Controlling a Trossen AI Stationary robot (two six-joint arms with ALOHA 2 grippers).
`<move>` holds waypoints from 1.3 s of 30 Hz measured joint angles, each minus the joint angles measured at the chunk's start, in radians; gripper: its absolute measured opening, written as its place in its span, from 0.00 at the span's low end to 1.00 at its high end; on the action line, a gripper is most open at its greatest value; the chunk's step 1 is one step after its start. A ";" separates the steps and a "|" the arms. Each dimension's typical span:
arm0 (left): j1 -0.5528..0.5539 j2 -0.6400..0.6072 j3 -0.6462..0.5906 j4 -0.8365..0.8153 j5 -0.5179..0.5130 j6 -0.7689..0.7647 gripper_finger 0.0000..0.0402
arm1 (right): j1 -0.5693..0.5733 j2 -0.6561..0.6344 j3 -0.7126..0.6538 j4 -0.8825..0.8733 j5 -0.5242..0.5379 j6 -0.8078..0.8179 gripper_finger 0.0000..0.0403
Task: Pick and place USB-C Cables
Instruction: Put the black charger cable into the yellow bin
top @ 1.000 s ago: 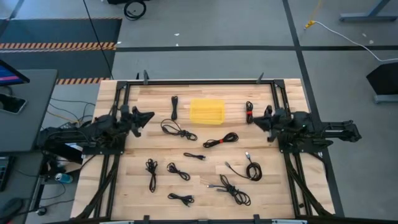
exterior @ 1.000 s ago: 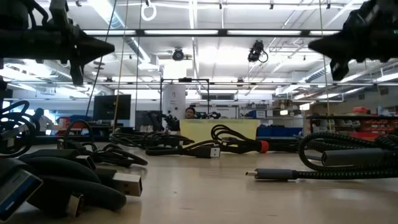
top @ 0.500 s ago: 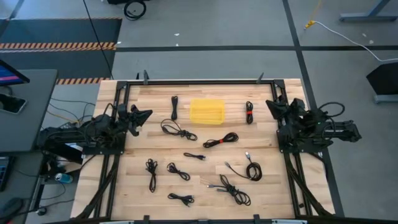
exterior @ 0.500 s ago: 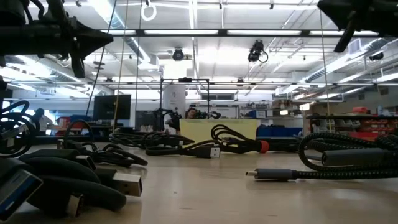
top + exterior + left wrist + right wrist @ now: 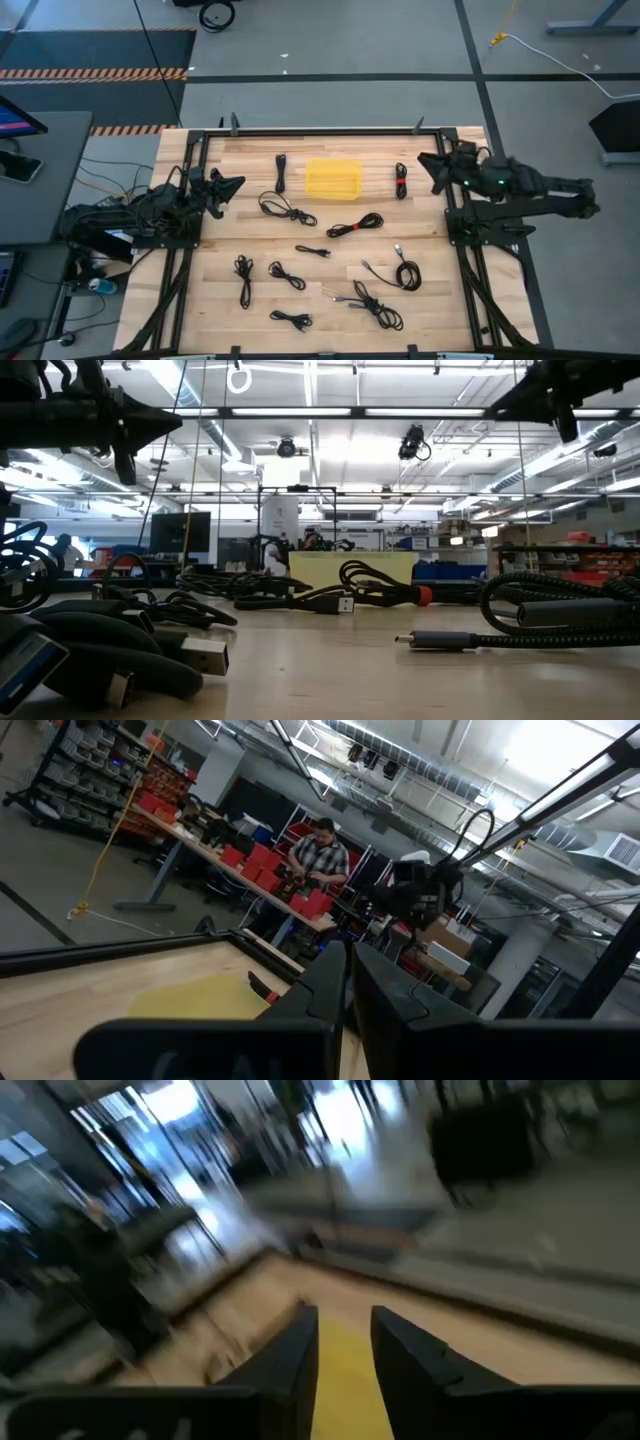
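Note:
Several black USB-C cables lie loose on the wooden table (image 5: 210,300): a straight one (image 5: 281,172) and a red-banded one (image 5: 400,181) on either side of the yellow tray (image 5: 332,178), coils (image 5: 285,208) (image 5: 355,225) in front of the tray, more (image 5: 405,272) (image 5: 375,305) toward the near edge. My left gripper (image 5: 238,182) (image 5: 350,988) hovers shut at the table's left side, with nothing in it. My right gripper (image 5: 424,160) (image 5: 345,1342) hangs open above the table's far right, beside the red-banded cable and clear of it.
A black frame (image 5: 330,131) runs along the table's far edge and down both sides. Cable plugs (image 5: 430,641) and coils (image 5: 560,615) lie close to the low camera. People work at benches (image 5: 315,860) in the room behind.
My right gripper has risen well above the table and gone toward the far edge, turning as it went. The cables lie where they were.

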 joint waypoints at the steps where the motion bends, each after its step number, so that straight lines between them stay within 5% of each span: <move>1: 0.000 0.000 0.000 0.000 -0.002 0.000 0.07 | 0.000 0.041 0.036 -0.076 -0.001 0.041 0.27; 8: 0.000 0.000 0.000 0.015 -0.033 0.060 0.07 | -0.031 0.315 0.210 -0.435 -0.076 0.223 0.33; 18: 0.001 0.000 0.000 0.012 -0.033 0.063 0.07 | -0.169 0.618 0.247 -0.602 -0.298 0.390 0.33; 28: 0.001 0.000 0.000 0.011 -0.028 0.078 0.07 | -0.299 0.873 0.247 -0.541 -0.426 0.403 0.40; 39: 0.001 0.000 0.000 0.010 -0.022 0.078 0.07 | -0.398 1.031 0.247 -0.388 -0.436 0.368 0.52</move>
